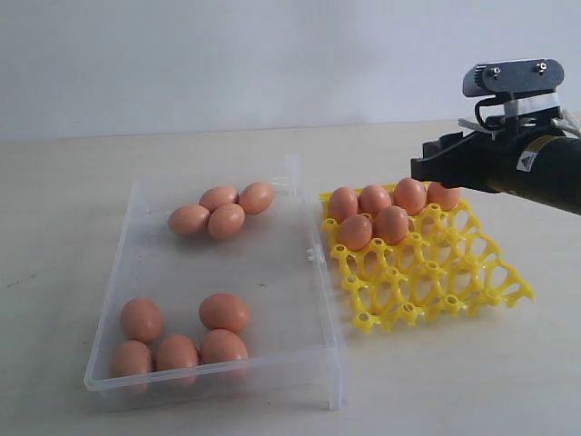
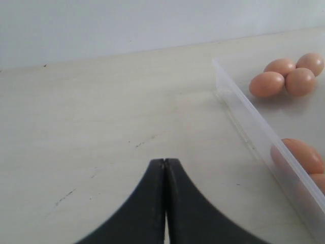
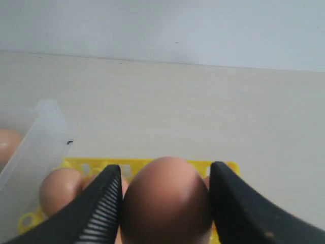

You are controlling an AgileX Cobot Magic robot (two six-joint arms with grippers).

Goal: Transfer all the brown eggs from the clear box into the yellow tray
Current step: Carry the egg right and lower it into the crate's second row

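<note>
We are pinching an orange-brown oval egg (image 3: pixel 166 208) in our right gripper (image 3: pixel 165 168) over the yellow openwork plastic tray (image 1: pixel 436 272); our left gripper (image 2: pixel 165 161) is sitting pressed together.

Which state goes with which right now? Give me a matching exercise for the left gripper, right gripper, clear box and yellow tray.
Things:
1. left gripper
2. right gripper
3. clear box
4. yellow tray

States:
A. closed on an egg
B. holds eggs in two clusters
C. closed, empty, over the bare table
D. filled in its far cups only

Pairs: 1-C, 2-A, 3-B, 4-D
</note>
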